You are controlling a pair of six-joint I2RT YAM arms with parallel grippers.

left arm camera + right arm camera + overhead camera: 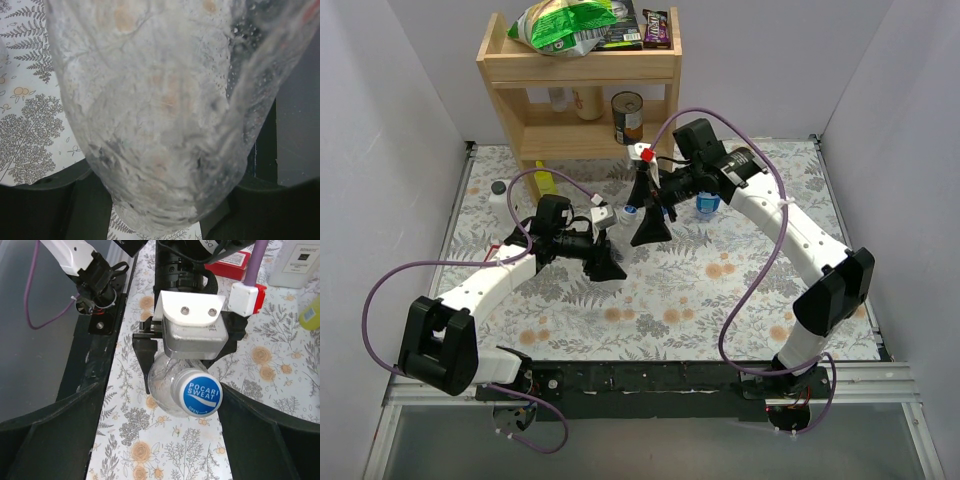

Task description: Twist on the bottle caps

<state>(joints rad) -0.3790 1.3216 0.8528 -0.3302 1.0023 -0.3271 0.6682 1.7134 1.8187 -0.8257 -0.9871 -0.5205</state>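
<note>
My left gripper [606,262] is clenched on a clear bottle [162,385]. Its body fills the space between my left fingers [50,210], with the floral table [30,125] showing beside and through it. The bottle is held roughly upright above the table, neck towards my right arm. A blue cap [201,394] sits on that neck, printed top facing my right wrist camera.

My right gripper [160,450] is spread wide and holds nothing. Its fingers [50,440] stand one on each side of the cap, apart from it and touching neither cap nor bottle.

I count one cap for certain, the one on the held bottle. From above, one more small bottle with blue on it stands on the table behind my right arm (too small to tell whether it is capped).
</note>
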